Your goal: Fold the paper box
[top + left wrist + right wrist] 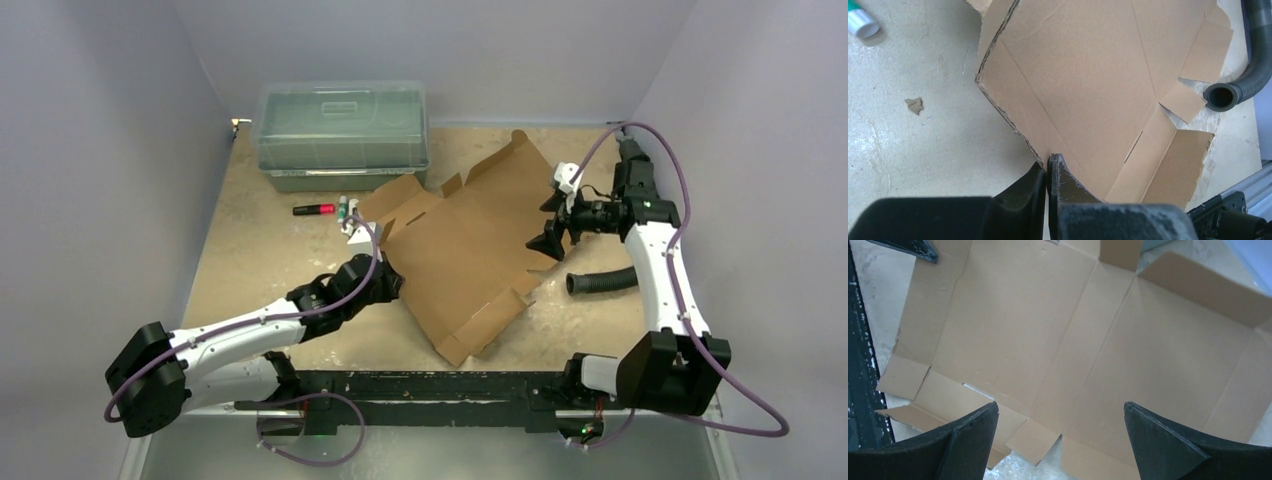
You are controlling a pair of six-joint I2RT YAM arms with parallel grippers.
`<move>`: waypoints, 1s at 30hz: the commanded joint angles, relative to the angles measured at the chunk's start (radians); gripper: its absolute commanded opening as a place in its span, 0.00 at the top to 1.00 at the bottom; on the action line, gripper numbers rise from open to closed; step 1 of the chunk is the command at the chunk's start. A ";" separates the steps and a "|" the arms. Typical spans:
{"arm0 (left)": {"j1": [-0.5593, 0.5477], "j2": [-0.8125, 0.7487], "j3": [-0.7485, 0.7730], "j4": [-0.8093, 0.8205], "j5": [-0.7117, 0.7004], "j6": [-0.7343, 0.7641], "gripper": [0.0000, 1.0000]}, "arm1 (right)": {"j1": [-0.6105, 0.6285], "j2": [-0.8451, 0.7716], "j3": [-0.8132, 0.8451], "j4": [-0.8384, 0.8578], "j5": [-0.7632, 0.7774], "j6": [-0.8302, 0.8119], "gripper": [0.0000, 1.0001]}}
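Observation:
The paper box (470,250) is a brown cardboard die-cut sheet lying mostly flat on the table, with some flaps raised at its far and left edges. My left gripper (385,280) is shut on the sheet's left edge. In the left wrist view the fingers (1068,185) pinch that edge of the sheet (1088,75). My right gripper (548,235) is open and empty well above the sheet's right edge. In the right wrist view it (1060,412) hovers over the cardboard (1048,330), jaws wide apart.
A clear greenish lidded bin (342,135) stands at the back left. A red marker (313,209) and a green-white marker (342,208) lie in front of it. A grey ribbed hose (603,281) lies right of the sheet. Purple walls enclose the table.

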 commanded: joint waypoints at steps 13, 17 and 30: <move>-0.037 -0.027 0.096 -0.034 0.111 0.065 1.00 | 0.128 0.116 0.274 -0.112 0.020 -0.080 0.01; -0.038 -0.013 0.147 -0.046 0.047 0.176 1.00 | 0.130 0.133 0.323 -0.127 0.040 -0.116 0.01; -0.037 0.051 0.279 0.016 -0.015 0.661 1.00 | 0.172 0.248 0.548 -0.245 0.076 -0.414 0.01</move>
